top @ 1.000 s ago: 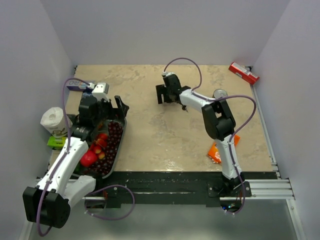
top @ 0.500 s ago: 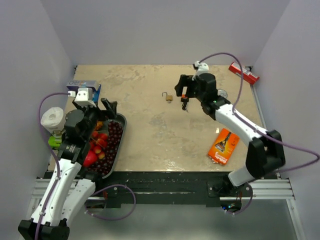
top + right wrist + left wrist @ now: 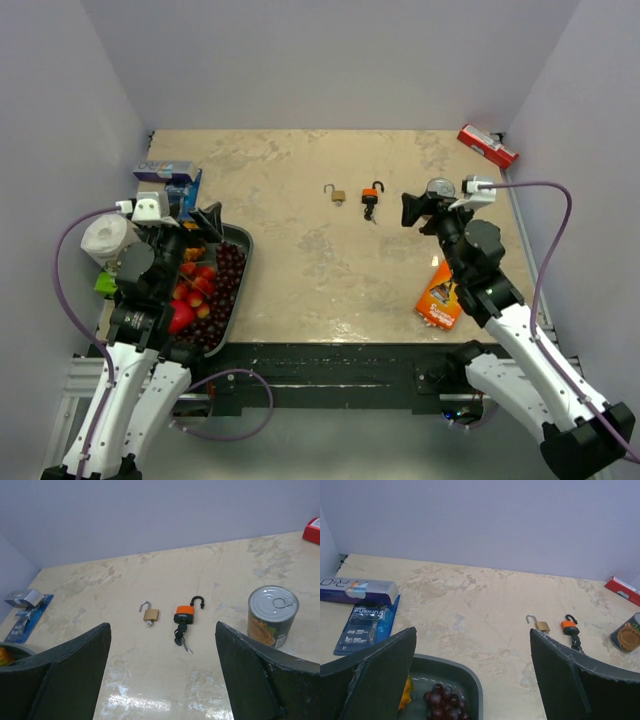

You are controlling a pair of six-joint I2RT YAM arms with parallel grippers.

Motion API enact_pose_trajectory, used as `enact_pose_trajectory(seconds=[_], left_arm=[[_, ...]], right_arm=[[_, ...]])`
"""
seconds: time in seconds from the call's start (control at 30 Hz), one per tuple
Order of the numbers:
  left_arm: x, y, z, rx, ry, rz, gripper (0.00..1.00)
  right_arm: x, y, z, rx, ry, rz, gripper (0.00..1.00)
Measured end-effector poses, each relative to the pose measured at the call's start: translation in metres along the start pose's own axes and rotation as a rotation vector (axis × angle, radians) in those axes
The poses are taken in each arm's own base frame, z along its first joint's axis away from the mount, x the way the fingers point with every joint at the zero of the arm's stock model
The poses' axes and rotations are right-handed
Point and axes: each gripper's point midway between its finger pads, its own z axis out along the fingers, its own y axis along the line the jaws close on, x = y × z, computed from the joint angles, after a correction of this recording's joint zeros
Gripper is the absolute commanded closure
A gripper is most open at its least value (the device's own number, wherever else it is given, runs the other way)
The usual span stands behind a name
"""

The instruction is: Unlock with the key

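An orange-bodied padlock (image 3: 372,195) (image 3: 184,613) lies on the table with its black shackle swung open. The black-headed key (image 3: 369,212) (image 3: 180,636) sits at its keyhole end, with another key on the same ring. A small brass padlock (image 3: 337,195) (image 3: 151,614) lies just to its left, shackle also open. My right gripper (image 3: 418,212) (image 3: 163,626) stands open and empty, short of both padlocks and to their right. Over the tray at the left, my left gripper (image 3: 196,224) (image 3: 472,632) is open and empty, far from the padlocks (image 3: 570,626).
A grey tray (image 3: 241,285) (image 3: 471,675) of grapes and red fruit sits at the left. A tin can (image 3: 438,187) (image 3: 272,614) stands right of the padlocks. An orange packet (image 3: 443,295), a red box (image 3: 487,146), a blue box (image 3: 165,172) and a paper roll (image 3: 105,238) lie around the edges.
My right arm has drawn back from over the padlocks to the near right, uncovering both. My left arm has pulled back a little toward its base.
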Motion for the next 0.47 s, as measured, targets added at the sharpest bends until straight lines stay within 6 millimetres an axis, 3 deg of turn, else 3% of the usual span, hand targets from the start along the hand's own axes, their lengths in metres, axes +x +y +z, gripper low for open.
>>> enact_pose_trajectory(seconds=[0.17, 0.47], left_arm=[[0.001, 0.0, 0.001, -0.002, 0.003, 0.0, 0.01], [0.001, 0.0, 0.001, 0.0, 0.002, 0.007, 0.01]], right_arm=[[0.005, -0.015, -0.014, 0.042, -0.027, -0.004, 0.12], [0.009, -0.021, -0.016, 0.069, -0.029, -0.011, 0.12]])
